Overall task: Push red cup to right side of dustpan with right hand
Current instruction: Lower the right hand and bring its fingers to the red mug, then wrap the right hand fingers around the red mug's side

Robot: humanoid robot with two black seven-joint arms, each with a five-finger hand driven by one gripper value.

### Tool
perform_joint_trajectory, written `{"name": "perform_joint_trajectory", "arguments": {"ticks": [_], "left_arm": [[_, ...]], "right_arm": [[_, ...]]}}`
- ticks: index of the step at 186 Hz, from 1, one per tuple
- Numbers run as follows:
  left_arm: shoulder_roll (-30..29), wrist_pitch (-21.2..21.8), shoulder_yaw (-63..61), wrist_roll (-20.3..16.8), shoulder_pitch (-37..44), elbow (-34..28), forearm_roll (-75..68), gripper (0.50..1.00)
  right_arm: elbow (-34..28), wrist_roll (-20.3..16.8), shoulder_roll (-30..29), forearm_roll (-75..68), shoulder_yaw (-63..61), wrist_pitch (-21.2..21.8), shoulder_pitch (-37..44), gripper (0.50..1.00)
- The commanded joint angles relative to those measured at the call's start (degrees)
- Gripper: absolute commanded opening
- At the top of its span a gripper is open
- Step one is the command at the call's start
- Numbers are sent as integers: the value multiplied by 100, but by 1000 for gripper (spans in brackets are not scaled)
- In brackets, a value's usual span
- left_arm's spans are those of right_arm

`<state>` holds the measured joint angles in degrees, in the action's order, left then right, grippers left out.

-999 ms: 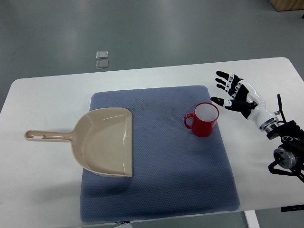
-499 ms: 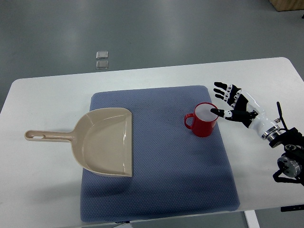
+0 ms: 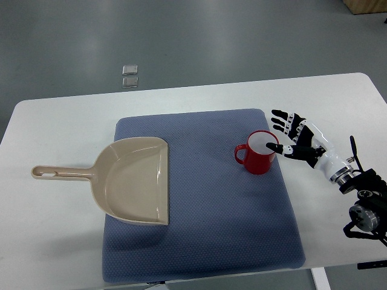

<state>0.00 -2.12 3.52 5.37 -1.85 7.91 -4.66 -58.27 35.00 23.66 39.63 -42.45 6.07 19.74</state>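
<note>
Touching the red cup (image 3: pixel 259 153) rim, right hand (image 3: pixel 298 138) fingers spread.

You are looking down on a white table (image 3: pixel 54 241) with rounded corners, which fills the lower part of the view. A blue-grey textured mat (image 3: pixel 199 241) lies on its middle, running almost to the near edge. Beyond the table you see a smooth grey-green floor (image 3: pixel 242 36) with soft, diffuse reflections of light. Two small pale square plates (image 3: pixel 129 75) sit in the floor just past the far edge. At the top right corner you catch a sliver of light wooden furniture (image 3: pixel 366 6).
</note>
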Motion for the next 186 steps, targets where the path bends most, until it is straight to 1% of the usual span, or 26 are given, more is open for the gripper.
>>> {"name": "perform_joint_trajectory", "arguments": {"ticks": [1, 67, 132, 157, 186], "left_arm": [[0, 1, 0, -1, 0, 0, 0, 1000], [0, 1, 0, -1, 0, 0, 0, 1000], [0, 1, 0, -1, 0, 0, 0, 1000], [0, 1, 0, -1, 0, 0, 0, 1000], [0, -7, 0, -1, 0, 0, 0, 1000]], "right_arm": [[-9, 0, -1, 9, 0, 0, -14, 928], [-18, 0, -72, 256, -35, -9, -67, 928], [-361, 0, -151, 256, -237, -9, -128, 928], [-598, 0, -151, 282, -220, 52, -216, 928], [-598, 0, -212, 423, -229, 0, -243, 928]]}}
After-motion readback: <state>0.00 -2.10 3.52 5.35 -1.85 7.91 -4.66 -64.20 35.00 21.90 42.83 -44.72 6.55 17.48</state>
